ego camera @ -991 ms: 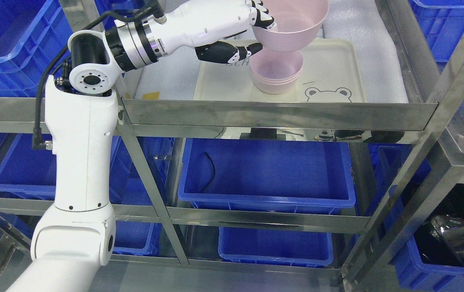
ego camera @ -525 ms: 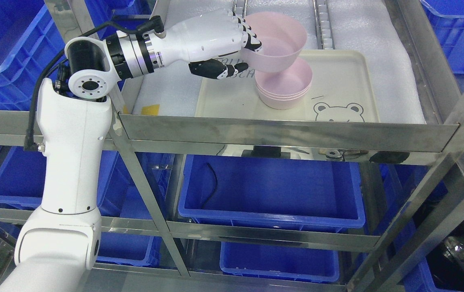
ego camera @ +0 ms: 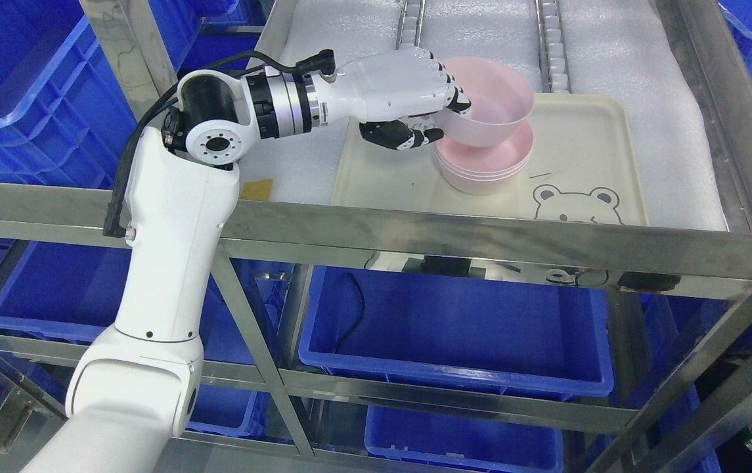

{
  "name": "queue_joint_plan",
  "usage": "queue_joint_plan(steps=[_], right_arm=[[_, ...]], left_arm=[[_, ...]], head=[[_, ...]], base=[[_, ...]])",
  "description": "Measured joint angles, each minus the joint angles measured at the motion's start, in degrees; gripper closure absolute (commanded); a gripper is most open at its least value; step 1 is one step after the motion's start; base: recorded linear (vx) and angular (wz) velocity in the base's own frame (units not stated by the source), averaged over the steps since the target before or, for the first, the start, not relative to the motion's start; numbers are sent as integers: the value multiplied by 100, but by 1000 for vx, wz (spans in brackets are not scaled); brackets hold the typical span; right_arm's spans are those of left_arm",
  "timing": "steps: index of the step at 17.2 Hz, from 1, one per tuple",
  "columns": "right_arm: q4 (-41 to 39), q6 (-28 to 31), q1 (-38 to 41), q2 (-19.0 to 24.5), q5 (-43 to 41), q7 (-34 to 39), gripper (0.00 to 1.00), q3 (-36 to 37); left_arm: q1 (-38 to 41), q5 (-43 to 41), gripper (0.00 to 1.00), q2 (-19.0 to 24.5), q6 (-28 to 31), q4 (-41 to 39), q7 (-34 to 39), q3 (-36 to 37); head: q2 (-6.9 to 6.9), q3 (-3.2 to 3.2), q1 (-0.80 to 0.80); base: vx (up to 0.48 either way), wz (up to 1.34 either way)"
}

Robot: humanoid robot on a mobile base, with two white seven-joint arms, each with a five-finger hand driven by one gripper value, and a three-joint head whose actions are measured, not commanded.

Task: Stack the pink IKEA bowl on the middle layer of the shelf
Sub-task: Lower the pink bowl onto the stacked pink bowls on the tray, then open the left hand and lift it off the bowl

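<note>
While clamped on the pink bowl (ego camera: 490, 108) rim | left robot hand (ego camera: 415, 98) | bowl tilted over stack (ego camera: 484, 167)

Very little could be read from where I stood. The cream tray (ego camera: 586, 131) on the shelf carried a line drawing of a bear's head (ego camera: 577, 204) at its near right corner, ears and eyes plain enough, but that was a picture and not a word. Some dark lettering was printed on the tray's left part, just beside the stacked pink bowls (ego camera: 484, 172); the left hand (ego camera: 429, 113) covered most of it, and what showed was too small and broken to make out. No brand mark, number or label showed on the bowls, the blue bins (ego camera: 454, 332) or the steel shelf frame (ego camera: 481, 236).
</note>
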State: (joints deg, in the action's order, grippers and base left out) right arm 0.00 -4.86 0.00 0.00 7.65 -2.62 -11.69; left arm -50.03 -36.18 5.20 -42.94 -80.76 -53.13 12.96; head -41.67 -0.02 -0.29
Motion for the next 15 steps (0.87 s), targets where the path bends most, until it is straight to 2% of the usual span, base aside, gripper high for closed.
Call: queue_joint_plan(steps=[7, 8, 9, 10, 13, 15], right_arm=[[0, 0, 1, 0, 0, 0, 0, 0], [0, 0, 1, 0, 0, 0, 0, 0], [0, 0, 1, 0, 0, 0, 0, 0], [0, 0, 1, 0, 0, 0, 0, 0], [0, 0, 1, 0, 1, 0, 0, 0], [0, 0, 1, 0, 1, 0, 0, 0]], left_arm=[[-12, -298, 86, -278, -10, 185, 5, 102], [-11, -312, 79, -311, -14, 208, 5, 110], [-11, -319, 65, -328, -15, 221, 5, 116], [-14, -332, 44, -352, -15, 236, 3, 122], [-70, -358, 24, -404, -15, 269, -1, 132], [-137, -366, 15, -428, -8, 282, -1, 111]], head=[[0, 0, 0], [0, 0, 0], [0, 0, 0], [0, 0, 0], [0, 0, 0], [0, 0, 0]], base=[[8, 7], [0, 0], [0, 0], [0, 0], [0, 0], [0, 0]])
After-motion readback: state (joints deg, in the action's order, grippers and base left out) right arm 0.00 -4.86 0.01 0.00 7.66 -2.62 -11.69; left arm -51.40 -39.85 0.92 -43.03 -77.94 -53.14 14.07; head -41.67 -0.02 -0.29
